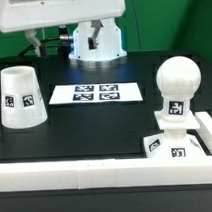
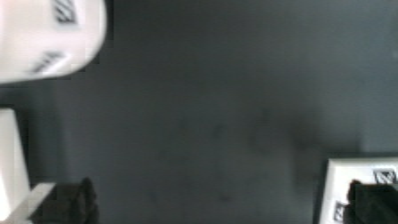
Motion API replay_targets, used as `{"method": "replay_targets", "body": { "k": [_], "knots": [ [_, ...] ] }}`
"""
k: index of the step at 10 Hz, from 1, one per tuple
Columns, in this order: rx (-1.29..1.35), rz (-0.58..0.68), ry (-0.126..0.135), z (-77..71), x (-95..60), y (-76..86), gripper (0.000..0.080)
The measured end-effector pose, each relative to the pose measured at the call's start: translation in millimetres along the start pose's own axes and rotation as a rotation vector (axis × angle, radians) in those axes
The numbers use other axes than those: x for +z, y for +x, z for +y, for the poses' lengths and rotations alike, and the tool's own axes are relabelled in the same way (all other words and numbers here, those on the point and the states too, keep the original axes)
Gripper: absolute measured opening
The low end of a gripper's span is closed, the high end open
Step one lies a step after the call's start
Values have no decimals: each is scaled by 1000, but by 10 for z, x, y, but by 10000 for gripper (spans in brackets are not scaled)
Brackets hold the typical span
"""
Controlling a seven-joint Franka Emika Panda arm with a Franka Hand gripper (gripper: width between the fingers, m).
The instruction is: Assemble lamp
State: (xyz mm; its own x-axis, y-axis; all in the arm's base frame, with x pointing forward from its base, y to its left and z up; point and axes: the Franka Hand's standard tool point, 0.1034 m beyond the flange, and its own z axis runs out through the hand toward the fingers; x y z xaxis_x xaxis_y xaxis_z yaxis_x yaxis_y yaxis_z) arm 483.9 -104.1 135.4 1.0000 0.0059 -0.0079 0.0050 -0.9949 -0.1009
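Observation:
The tapered white shade point(image 1: 20, 96) stands on the black table at the exterior view's left. It also shows in the wrist view point(image 2: 43, 40), off to one side of the gripper. The round-headed bulb stem point(image 1: 177, 87) stands upright at the exterior view's right. The flat square base point(image 1: 178, 147) lies just under it, against the white front wall. My gripper point(image 2: 222, 206) is open over bare black table with nothing between its dark fingertips point(image 2: 68, 202). The gripper itself is near the top of the exterior view.
The marker board point(image 1: 96, 93) lies mid-table between shade and bulb. A white wall point(image 1: 87, 176) runs along the front edge. The arm's base point(image 1: 98, 39) stands at the back. A white piece with dark print point(image 2: 356, 180) is by one fingertip; which part it is I cannot tell.

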Motion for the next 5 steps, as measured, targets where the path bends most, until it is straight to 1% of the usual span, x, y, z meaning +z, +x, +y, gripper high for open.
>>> {"method": "replay_targets", "body": {
  "k": [1,2,5],
  "knots": [
    [11,6,-6,106,1,-20,699],
    [7,5,-5,78,5,-15,699],
    [6,3,-5,72,13,-16,699]
  ]
}}
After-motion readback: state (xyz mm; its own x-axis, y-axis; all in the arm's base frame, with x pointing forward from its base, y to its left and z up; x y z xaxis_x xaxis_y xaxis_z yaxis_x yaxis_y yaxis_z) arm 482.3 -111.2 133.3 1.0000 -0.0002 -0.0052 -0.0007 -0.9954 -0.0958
